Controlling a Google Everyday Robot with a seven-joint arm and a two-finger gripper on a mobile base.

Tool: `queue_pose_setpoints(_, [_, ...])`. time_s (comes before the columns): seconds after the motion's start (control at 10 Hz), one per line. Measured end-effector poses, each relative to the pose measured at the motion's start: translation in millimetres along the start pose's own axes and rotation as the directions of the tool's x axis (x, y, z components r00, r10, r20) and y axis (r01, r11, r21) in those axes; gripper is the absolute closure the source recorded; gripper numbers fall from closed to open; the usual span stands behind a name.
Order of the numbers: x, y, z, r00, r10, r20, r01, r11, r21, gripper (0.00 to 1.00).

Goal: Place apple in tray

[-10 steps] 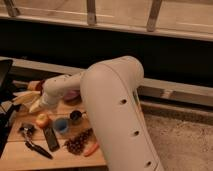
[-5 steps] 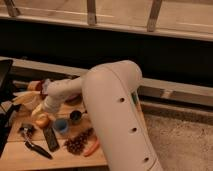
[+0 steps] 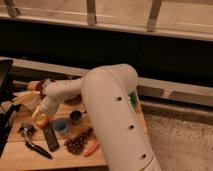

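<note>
The robot's gripper (image 3: 40, 115) had come down over the last second. It was earlier poised above and to the left of the blue cup (image 3: 61, 126), and now met the top of the apple (image 3: 43, 122). The white arm (image 3: 107, 107) had swung lower with it across the wooden table (image 3: 15, 156). The apple itself had not shifted and sat on the table just left of the blue cup, partly covered by the gripper. Whether the gripper stood open or had closed on the fruit could not be told.

The apple looked round, so no long axis could be made out, and which way its stem faced was not visible. A dark cup (image 3: 76, 116) stood just right of the blue cup and behind it. A carrot (image 3: 91, 148) lay in front of the blue cup and to its right. Farther right of the blue cup, a sliver of green (image 3: 133, 98) showed past the arm's edge. Whether it was the tray could not be told.
</note>
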Motion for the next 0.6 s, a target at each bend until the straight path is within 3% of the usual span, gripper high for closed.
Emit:
queue_pose_setpoints(0.4, [-0.7,5.6,-0.1,1.000,-0.017,-0.003,0.017,1.000,0.000,0.94])
queue_pose_setpoints(0.6, [-1.8,6.9,-4.1,1.000,-0.025,0.004,0.025,1.000,0.003,1.00])
